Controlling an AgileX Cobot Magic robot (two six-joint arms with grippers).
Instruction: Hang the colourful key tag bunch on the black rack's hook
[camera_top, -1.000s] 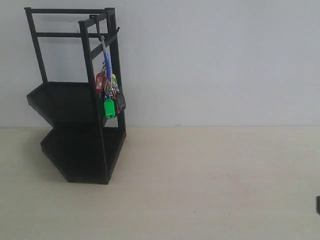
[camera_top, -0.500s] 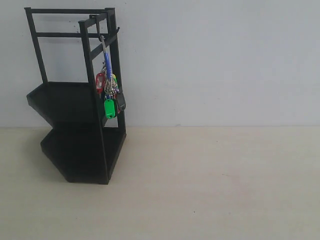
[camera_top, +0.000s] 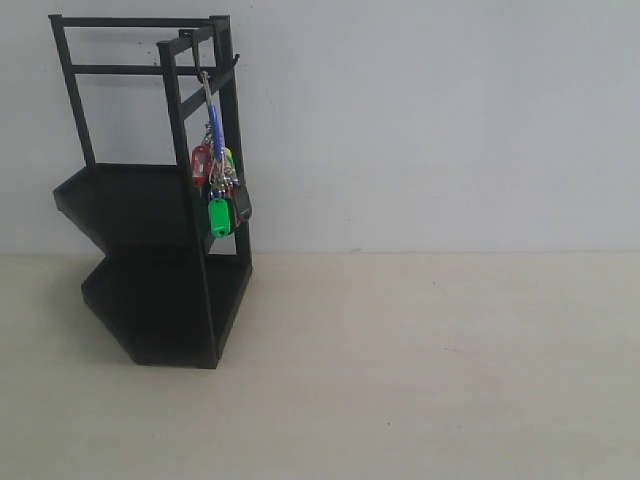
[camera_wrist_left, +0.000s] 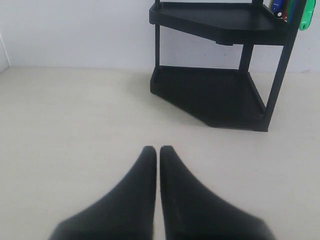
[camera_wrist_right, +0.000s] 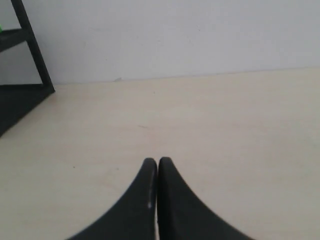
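The black rack (camera_top: 150, 200) stands at the left of the exterior view on the pale table. The colourful key tag bunch (camera_top: 221, 190) hangs by its blue loop from the hook (camera_top: 203, 72) near the rack's top front bar. Neither gripper shows in the exterior view. In the left wrist view my left gripper (camera_wrist_left: 158, 150) is shut and empty above the table, with the rack (camera_wrist_left: 220, 90) ahead and a few tags (camera_wrist_left: 300, 12) at the frame's corner. My right gripper (camera_wrist_right: 157, 161) is shut and empty too, with only a rack leg (camera_wrist_right: 32, 47) at the frame edge.
A plain white wall (camera_top: 430, 120) runs behind the table. Bare pale tabletop (camera_top: 430, 370) stretches to the right of the rack.
A dark bit of the right arm at the exterior view's right edge has gone out of view. The tag bunch hangs still on the hook.
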